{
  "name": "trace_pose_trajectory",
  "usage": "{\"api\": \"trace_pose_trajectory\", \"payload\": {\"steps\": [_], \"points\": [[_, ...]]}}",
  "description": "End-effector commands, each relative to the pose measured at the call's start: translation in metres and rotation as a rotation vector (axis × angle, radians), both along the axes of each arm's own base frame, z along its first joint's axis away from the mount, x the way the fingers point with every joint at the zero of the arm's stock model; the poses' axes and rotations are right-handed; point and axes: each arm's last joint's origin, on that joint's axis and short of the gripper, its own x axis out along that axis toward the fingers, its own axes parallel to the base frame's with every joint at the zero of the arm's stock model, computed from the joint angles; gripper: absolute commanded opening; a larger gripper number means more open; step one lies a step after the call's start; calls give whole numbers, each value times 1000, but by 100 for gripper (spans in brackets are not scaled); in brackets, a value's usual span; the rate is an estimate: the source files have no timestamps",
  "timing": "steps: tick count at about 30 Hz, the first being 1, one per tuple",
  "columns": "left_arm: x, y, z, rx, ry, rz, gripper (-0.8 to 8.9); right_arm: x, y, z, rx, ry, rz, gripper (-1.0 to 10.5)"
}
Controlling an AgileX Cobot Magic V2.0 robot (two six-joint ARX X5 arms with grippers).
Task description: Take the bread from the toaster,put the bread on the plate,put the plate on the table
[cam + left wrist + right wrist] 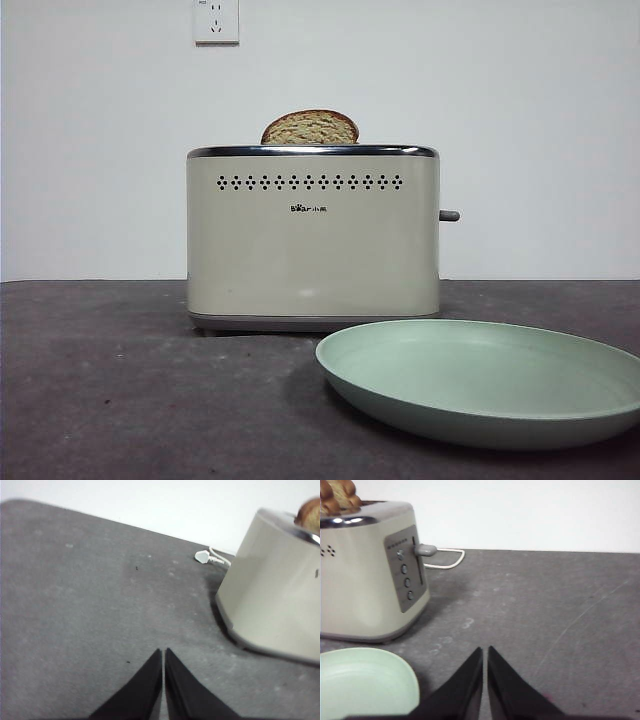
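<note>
Bread [310,128] seated in toaster [312,240] slot, only domed top exposed above chrome rim. Plate [480,385] near right on worktop [120,390]. Left end effector [163,652] and right end effector [485,651] both clenched, empty, clear of toaster. Probably light, soft, crumbly: pinch gently across exposed faces, lift straight up.

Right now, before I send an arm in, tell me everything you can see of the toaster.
The toaster is a boxy cream unit with a chrome top rim, two rows of small dot holes and a small dark logo. It stands upright on the table, behind the plate. One end carries a grey lever and a grey panel of round buttons. The bread pokes from its slot.
</note>
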Motion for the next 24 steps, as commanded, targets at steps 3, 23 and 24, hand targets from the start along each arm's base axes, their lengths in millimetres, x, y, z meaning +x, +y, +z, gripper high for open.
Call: {"api": "trace_pose_trajectory", "payload": {"steps": [3, 23, 24], "points": [[1, 0, -7, -106, 25, 21, 8, 0, 0, -1, 135, 27, -4, 6], [-9, -6, 58, -176, 23, -175, 7, -16, 2, 54, 284, 48, 20, 5], [-9, -6, 64, -167, 27, -201, 7, -17, 2, 61, 278, 61, 19, 5]]}}
